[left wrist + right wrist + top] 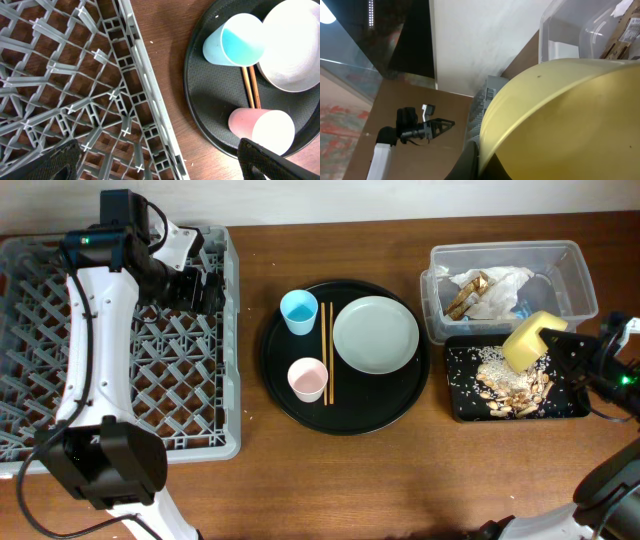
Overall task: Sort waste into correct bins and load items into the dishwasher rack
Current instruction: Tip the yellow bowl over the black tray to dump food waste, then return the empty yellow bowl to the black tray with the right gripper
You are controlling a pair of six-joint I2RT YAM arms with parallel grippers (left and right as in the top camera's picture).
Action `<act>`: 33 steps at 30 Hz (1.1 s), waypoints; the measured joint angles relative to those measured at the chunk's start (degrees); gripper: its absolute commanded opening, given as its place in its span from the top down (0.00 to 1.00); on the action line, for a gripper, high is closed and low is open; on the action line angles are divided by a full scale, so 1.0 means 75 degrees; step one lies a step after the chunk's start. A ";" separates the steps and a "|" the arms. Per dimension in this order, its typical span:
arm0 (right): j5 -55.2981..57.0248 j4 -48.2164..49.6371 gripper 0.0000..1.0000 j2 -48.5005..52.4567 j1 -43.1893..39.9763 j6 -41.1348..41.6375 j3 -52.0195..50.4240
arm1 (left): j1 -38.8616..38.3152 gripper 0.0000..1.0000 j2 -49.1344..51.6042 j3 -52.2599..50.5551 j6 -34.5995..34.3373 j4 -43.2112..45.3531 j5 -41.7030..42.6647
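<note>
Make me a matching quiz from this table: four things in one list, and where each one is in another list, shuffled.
Things:
1. yellow bowl
2. crumpled napkins
3. chopsticks
4. food scraps

Places:
A. in the clear tub
B. on the round black tray
C. lying in the shallow black tray
D. held tilted above the shallow black tray

Pairs: 1-D, 2-A, 3-B, 4-C

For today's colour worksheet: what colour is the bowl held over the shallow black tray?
The bowl is yellow, clearest overhead.
</note>
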 measured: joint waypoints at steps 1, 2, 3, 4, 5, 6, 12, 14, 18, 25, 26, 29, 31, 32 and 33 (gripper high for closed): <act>0.0000 -0.0023 0.94 0.0000 0.0003 0.0006 0.0000 | 0.0000 0.01 0.0000 0.0000 0.0000 0.0000 0.0000; 0.0000 -0.0029 0.95 0.0000 0.0032 0.0012 0.0000 | 0.0000 0.01 0.0000 0.0000 0.0000 -0.0003 0.0000; 0.0000 -0.0058 0.95 0.0000 0.0052 0.0012 0.0000 | 0.0000 0.01 0.0000 0.0000 0.0000 0.0000 0.0000; 0.0000 -0.0169 0.95 0.0000 0.0114 0.0015 0.0000 | 0.0000 0.01 0.0000 0.0000 0.0000 -0.0003 0.0000; 0.0000 -0.0236 0.95 0.0000 0.0207 0.0009 0.0000 | 0.0000 0.01 0.0000 0.0000 0.0000 0.0000 0.0000; -0.0003 -0.0358 0.95 -0.0003 0.0329 -0.0020 0.0000 | 0.0000 0.01 0.0000 0.0000 0.0000 0.0000 0.0000; -0.0003 -0.0641 0.95 -0.0804 0.1434 -0.0210 -0.0006 | 0.0000 0.01 0.0000 0.0000 0.0000 0.0000 0.0000; 0.0012 -0.0685 0.95 -0.1265 0.1923 -0.0233 -0.0006 | 0.0000 0.01 0.0000 0.0000 0.0000 0.0000 0.0003; 0.0697 -0.0571 0.96 -0.2104 0.3815 -0.0009 -0.0006 | 0.0000 0.01 0.0000 0.0000 0.0000 -0.0003 0.0000; 0.5103 0.0819 0.96 -0.2145 0.7498 0.2923 -0.0012 | 0.0000 0.01 0.0000 0.0000 0.0000 0.0000 -0.0038; 0.5945 0.0819 0.96 -0.2145 0.7970 0.3433 -0.0012 | 0.0000 0.01 0.0000 0.0000 0.0000 -0.0003 -0.0044; 0.7851 0.0813 0.96 -0.2142 0.8953 0.4438 -0.0012 | 0.0000 0.01 0.0000 0.0000 0.0000 0.0003 -0.0052; 0.8897 0.0822 0.96 -0.2078 0.9483 0.4951 -0.0012 | 0.0000 0.01 0.0000 0.0000 0.0000 0.0000 -0.0055; 0.9454 0.0822 0.96 -0.2008 0.9652 0.5182 -0.0012 | 0.0000 0.01 0.0000 0.0000 0.0000 0.0000 -0.0055; 0.9702 0.0836 0.96 -0.1789 0.9952 0.5313 -0.0012 | 0.0000 0.01 0.0000 0.0000 0.0000 0.0000 -0.0055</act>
